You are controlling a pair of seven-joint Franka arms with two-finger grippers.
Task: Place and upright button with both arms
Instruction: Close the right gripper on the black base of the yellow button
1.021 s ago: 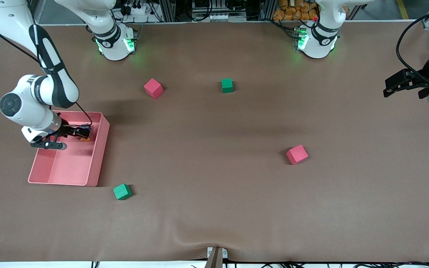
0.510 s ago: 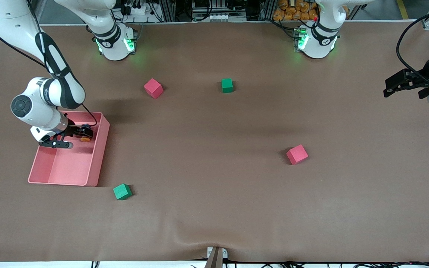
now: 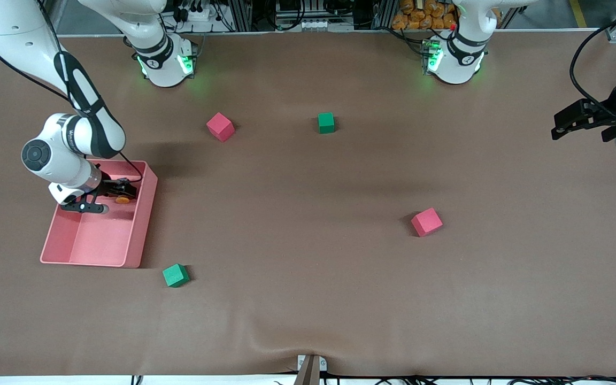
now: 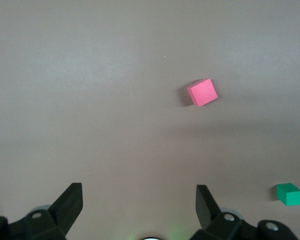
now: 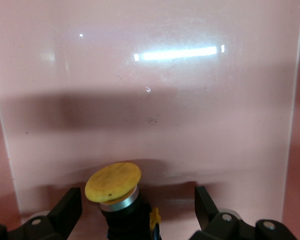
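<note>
The button (image 3: 122, 200) rests in the pink bin (image 3: 145, 224), in the half farther from the front camera. Its orange cap (image 5: 113, 182) tops a black body (image 5: 126, 221) and looks tilted. My right gripper (image 3: 117, 193) is lowered into the bin and is open. The button sits between its fingers (image 5: 69, 208), with a gap on each side. In the right wrist view the gripper (image 5: 137, 210) frames the black body. My left gripper (image 3: 580, 118) waits open and empty in the air at the left arm's end of the table. Its wrist view (image 4: 138, 202) shows only bare table between the fingers.
Two red cubes (image 3: 220, 126) (image 3: 426, 222) and two green cubes (image 3: 326, 122) (image 3: 175, 275) lie scattered on the brown table. One red cube (image 4: 202, 92) and one green cube (image 4: 289, 194) show in the left wrist view. The bin walls stand close around my right gripper.
My right arm's wrist and elbow have shifted a little toward the middle of the table and the gripper has re-angled over the button. The button and the left arm have not moved.
</note>
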